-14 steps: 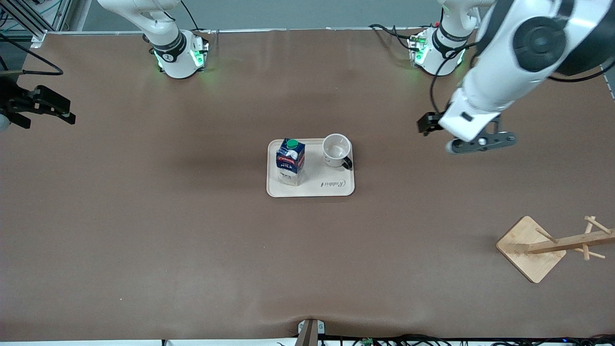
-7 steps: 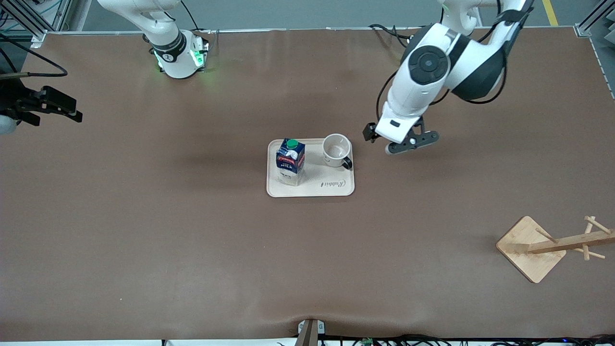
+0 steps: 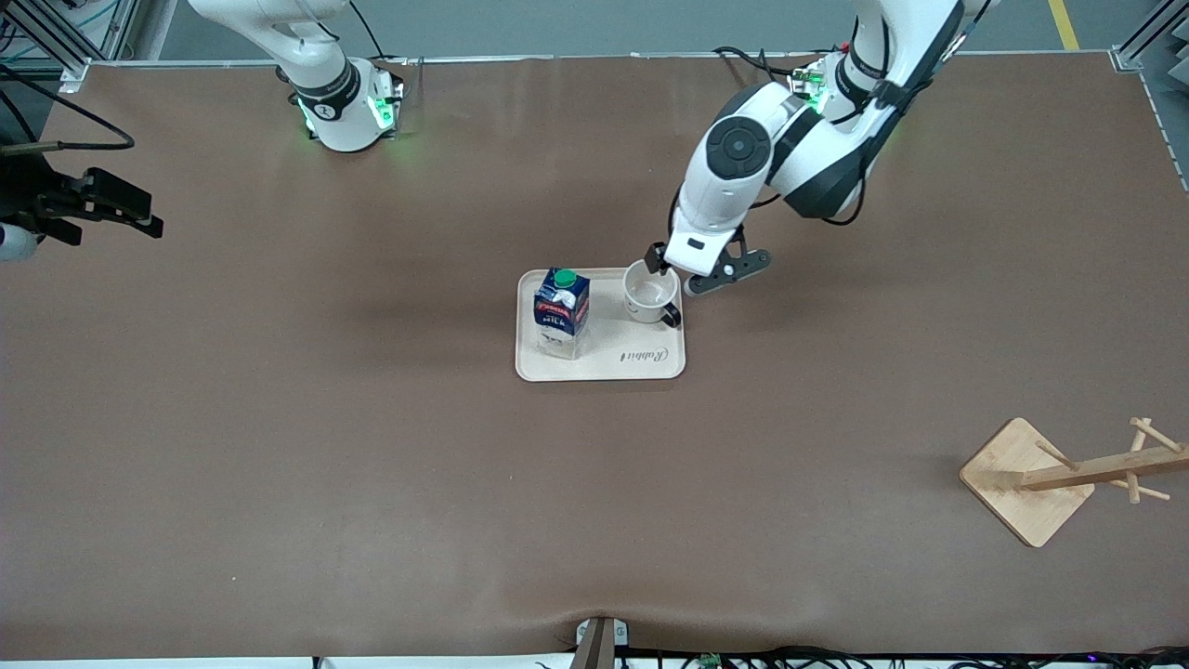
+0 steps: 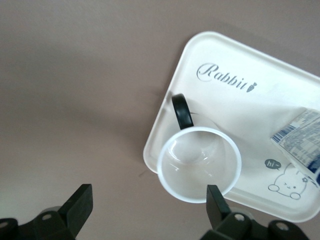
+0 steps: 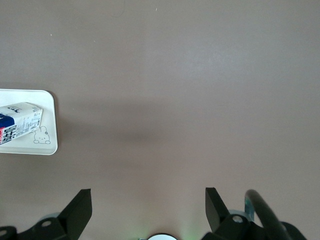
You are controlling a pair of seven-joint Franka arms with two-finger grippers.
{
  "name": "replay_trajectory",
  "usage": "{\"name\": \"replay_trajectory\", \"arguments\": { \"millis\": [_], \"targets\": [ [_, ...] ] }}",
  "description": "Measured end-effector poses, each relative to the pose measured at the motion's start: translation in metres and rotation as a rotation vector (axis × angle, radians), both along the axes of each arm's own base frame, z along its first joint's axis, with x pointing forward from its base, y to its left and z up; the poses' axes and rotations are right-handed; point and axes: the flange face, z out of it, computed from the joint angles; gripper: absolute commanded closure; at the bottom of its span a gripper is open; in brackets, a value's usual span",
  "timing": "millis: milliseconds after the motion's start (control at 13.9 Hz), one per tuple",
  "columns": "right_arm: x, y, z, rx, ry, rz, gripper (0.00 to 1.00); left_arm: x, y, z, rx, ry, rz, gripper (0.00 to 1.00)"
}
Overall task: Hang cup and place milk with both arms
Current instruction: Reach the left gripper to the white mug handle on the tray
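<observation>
Tray (image 3: pixel 650 367) holds upright milk (image 3: pixel 561 313) and empty cup (image 3: pixel 649 291); left gripper (image 3: pixel 692 276) spread wide over cup; right gripper (image 3: pixel 88 212) spread wide, waiting

Clearance: frame centre crowded, open table (image 3: pixel 372 465) around it.
Tray (image 3: pixel 650 367) carries milk (image 3: pixel 561 316) and cup (image 3: pixel 648 293), narrow gap between; left gripper (image 3: pixel 692 269), fingers spread, over cup's rim; wooden rack (image 3: pixel 1031 483) low in frame, left arm's end.
</observation>
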Motion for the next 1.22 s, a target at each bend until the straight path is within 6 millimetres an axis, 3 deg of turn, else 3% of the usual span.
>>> {"name": "replay_trajectory", "arguments": {
  "millis": [287, 503, 718, 790, 933, 1221],
  "targets": [
    [0.006, 0.000, -0.010, -0.001, 0.015, 0.000, 0.00, -0.014, -0.021, -0.038, 0.034, -0.008, 0.034, 0.08],
    [0.015, 0.005, -0.029, 0.003, 0.050, 0.008, 0.00, -0.018, -0.026, -0.058, 0.039, -0.013, 0.041, 0.34],
    [0.022, 0.036, -0.048, -0.001, 0.085, 0.056, 0.00, -0.016, -0.027, -0.077, 0.047, -0.020, 0.055, 0.62],
    [0.023, 0.044, -0.053, -0.003, 0.096, 0.064, 0.00, -0.016, -0.027, -0.082, 0.053, -0.021, 0.058, 0.79],
    [0.022, 0.056, -0.060, -0.011, 0.114, 0.043, 0.00, -0.015, -0.028, -0.087, 0.054, -0.016, 0.062, 1.00],
    [0.015, 0.100, -0.068, -0.017, 0.140, -0.049, 0.00, -0.009, -0.030, -0.083, 0.044, -0.025, 0.067, 1.00]
  ]
}}
